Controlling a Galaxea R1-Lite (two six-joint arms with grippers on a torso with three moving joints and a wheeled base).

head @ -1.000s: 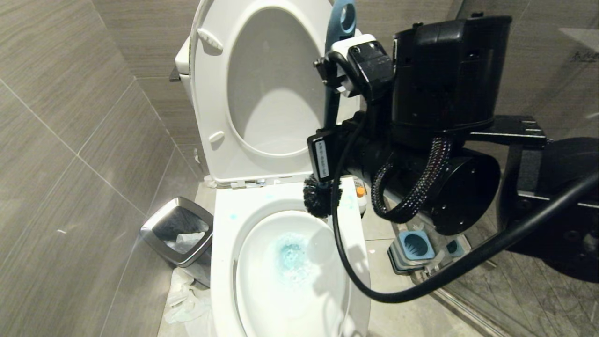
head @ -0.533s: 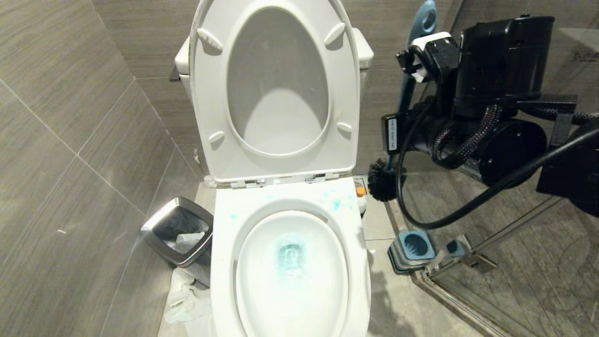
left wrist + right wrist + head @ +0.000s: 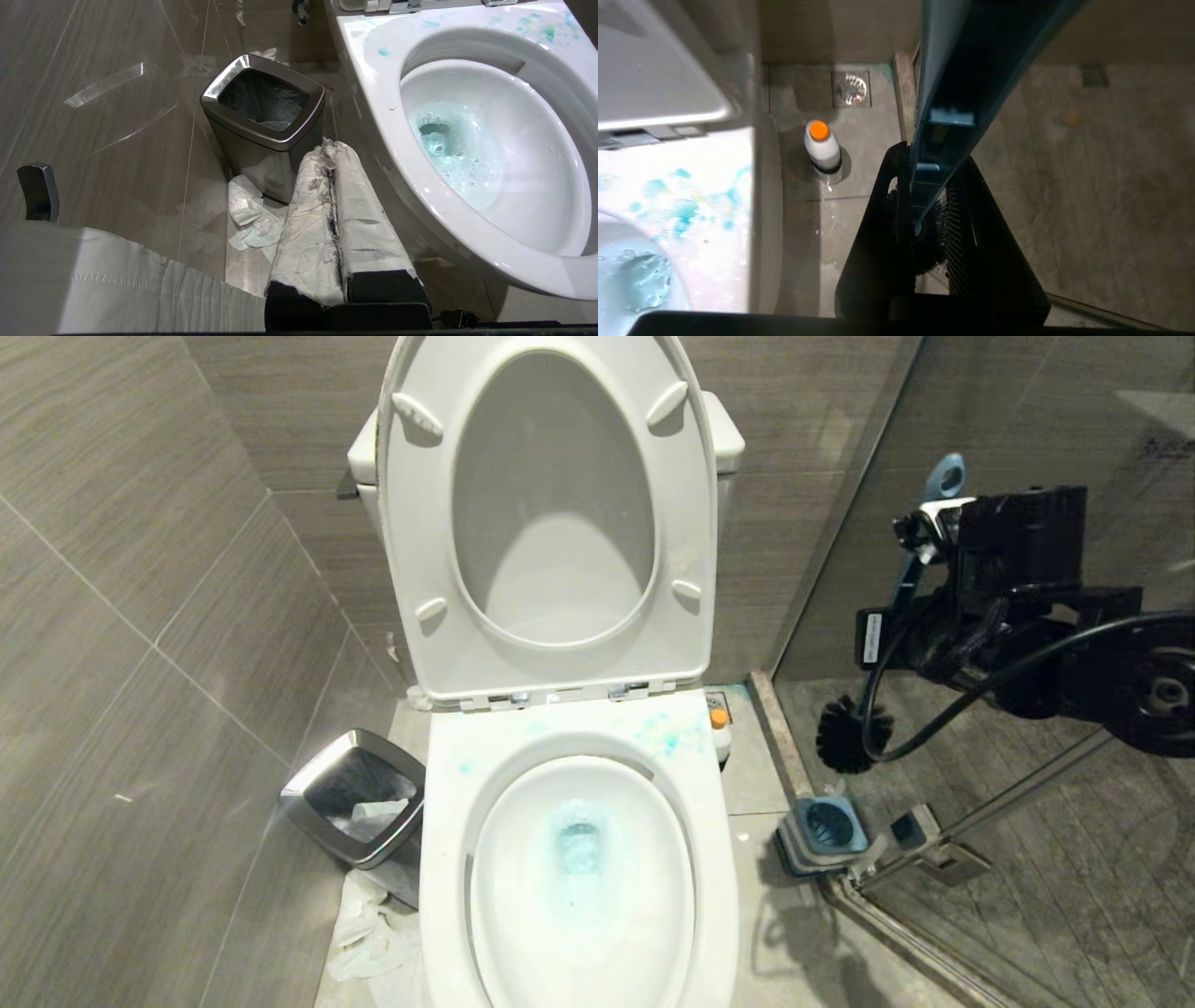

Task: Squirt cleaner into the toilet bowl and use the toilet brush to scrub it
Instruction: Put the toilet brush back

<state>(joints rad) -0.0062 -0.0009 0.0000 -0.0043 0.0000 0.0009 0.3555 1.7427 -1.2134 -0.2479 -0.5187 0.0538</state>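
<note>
The right gripper [image 3: 901,607] was visible in the head view, partly behind its own black cable, well right of the toilet bowl [image 3: 439,859]; the right wrist view showed its black fingers [image 3: 878,242] clamped on the slate-blue handle of the toilet brush [image 3: 920,537]. The bristle head hung in the air just above the blue-grey holder [image 3: 826,829] on the floor, by the glass partition. In that wrist view the bristles were mostly masked by the fingers and the holder did not appear — but a small whitish bottle [image 3: 822,149] with an orange cap stood beside the bowl, near a floor drain [image 3: 851,88].

The left gripper [image 3: 334,163], cut out of the head view, hung by the bowl's left side, its white-wrapped fingers pressed together on nothing. Its camera showed turquoise cleaner [image 3: 455,149] foaming in the water, splashes on the rim, and a steel-rimmed bin [image 3: 264,121] with crumpled paper at its foot.
</note>
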